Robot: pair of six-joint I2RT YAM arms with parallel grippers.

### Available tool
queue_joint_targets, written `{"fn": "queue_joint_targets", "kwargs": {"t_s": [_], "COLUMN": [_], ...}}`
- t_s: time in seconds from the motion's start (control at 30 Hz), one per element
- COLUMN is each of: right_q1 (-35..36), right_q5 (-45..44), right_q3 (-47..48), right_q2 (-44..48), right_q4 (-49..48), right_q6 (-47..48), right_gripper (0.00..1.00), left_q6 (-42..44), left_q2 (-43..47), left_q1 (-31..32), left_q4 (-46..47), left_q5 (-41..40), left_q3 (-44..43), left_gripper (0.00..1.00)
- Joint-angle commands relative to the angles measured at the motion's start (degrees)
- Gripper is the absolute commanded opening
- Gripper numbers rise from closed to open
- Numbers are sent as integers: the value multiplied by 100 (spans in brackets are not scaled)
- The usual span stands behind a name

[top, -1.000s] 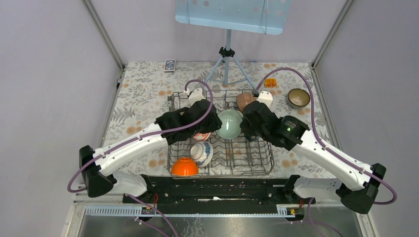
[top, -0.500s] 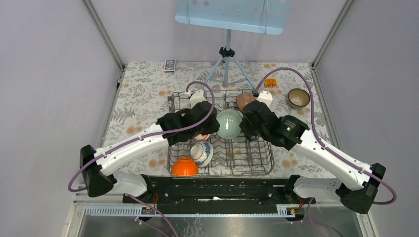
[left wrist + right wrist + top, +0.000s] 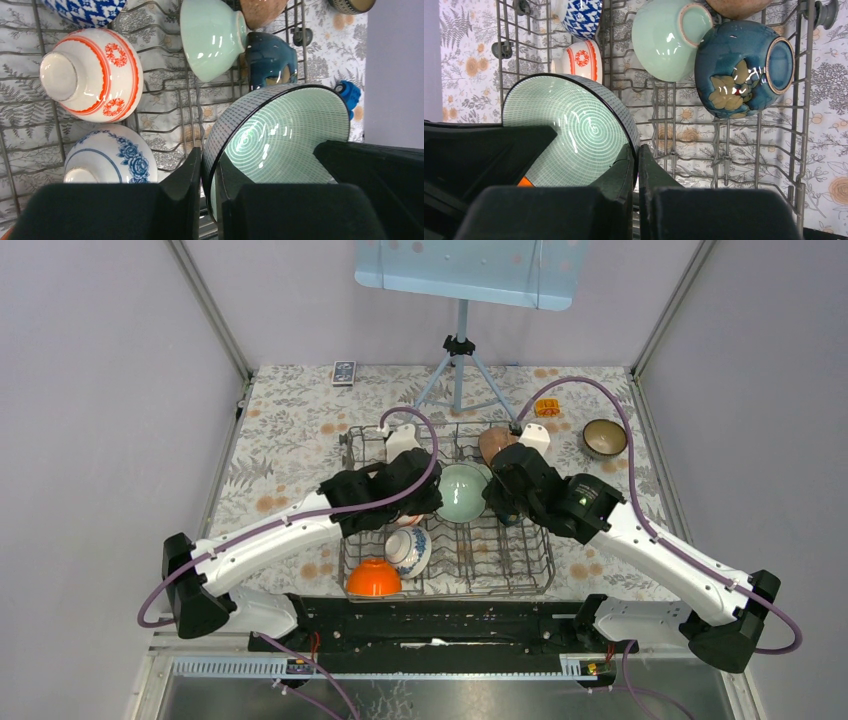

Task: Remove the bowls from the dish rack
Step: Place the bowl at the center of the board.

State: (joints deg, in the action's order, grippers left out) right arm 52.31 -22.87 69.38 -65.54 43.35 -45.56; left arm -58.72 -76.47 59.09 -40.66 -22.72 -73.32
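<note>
Left gripper (image 3: 209, 195) and right gripper (image 3: 634, 172) pinched opposite rims of the green spiral bowl (image 3: 463, 490), seemingly clear of the dish rack (image 3: 512, 562).

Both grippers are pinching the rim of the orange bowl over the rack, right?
No. The left gripper and right gripper pinch the green spiral-lined bowl's rim, per both wrist views. The orange bowl sits untouched in the dish rack's near-left corner.

- Tripod stand (image 3: 458, 375) — blue-grey, legs splayed on the floral tablecloth (image 3: 290, 430).
- Pale blue speckled panel (image 3: 470, 270) — mounted on top of the tripod.
- Small dark remote-like gadget (image 3: 343, 372) — left of the tripod.
- Small orange object (image 3: 546, 407) — right of the tripod, type unclear.
</note>
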Motion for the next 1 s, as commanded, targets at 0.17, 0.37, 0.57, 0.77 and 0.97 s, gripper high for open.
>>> {"fn": "queue_joint_targets", "kwargs": {"t_s": [0.17, 0.37, 0.57, 0.77, 0.97], "right_q1": [-57, -55, -62, -55, -55], "right_q5": [-38, 159, 411, 51, -422], "right_q3": [39, 72, 222, 880, 337], "right_q2": [7, -16, 84, 115, 854], "right_q4": [-454, -471, -489, 43, -222], "right_q6": [-229, -50, 294, 1218, 1343], "right_gripper": [0, 18, 77, 95, 99], "left_q6": [17, 69, 201, 641, 1078], "left_q2": [115, 134, 193, 342, 503], "left_q1": [142, 155, 143, -515, -2397], "left_q4": [76, 78, 78, -14, -102], "left_q5": [-309, -379, -534, -513, 274], "left_q3": [-68, -113, -306, -694, -935], "left_gripper": [0, 0, 0, 0, 0]}}
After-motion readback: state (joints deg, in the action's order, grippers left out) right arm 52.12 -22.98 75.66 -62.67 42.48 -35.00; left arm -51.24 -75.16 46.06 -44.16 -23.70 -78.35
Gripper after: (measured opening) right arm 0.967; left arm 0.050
